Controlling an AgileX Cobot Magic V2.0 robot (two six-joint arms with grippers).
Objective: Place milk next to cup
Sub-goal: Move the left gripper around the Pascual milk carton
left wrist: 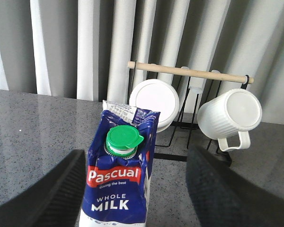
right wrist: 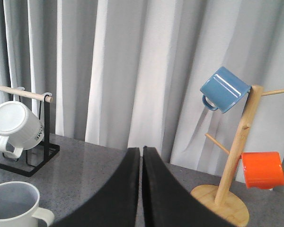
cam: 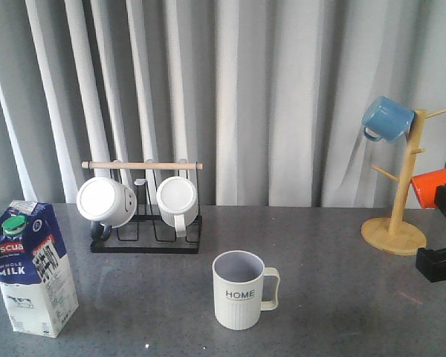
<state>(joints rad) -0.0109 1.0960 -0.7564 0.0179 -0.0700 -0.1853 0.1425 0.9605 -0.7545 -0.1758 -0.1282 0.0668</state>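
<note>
The milk carton [cam: 33,268], blue and white with a green cap, stands upright at the front left of the table. The "HOME" cup [cam: 240,288] stands at the front centre, handle to the right, well apart from the milk. In the left wrist view the milk [left wrist: 119,182] sits between the fingers of my open left gripper [left wrist: 137,163], closer to one finger, with no contact seen. My right gripper [right wrist: 141,150] is shut and empty; its dark body shows at the right edge of the front view [cam: 440,256]. The cup's rim shows in the right wrist view [right wrist: 12,205].
A black wire rack with a wooden bar [cam: 143,201] holds two white mugs [cam: 106,201] at the back left-centre. A wooden mug tree [cam: 401,201] at the back right holds a blue mug [cam: 386,119] and an orange mug [cam: 431,186]. Grey curtains hang behind the table.
</note>
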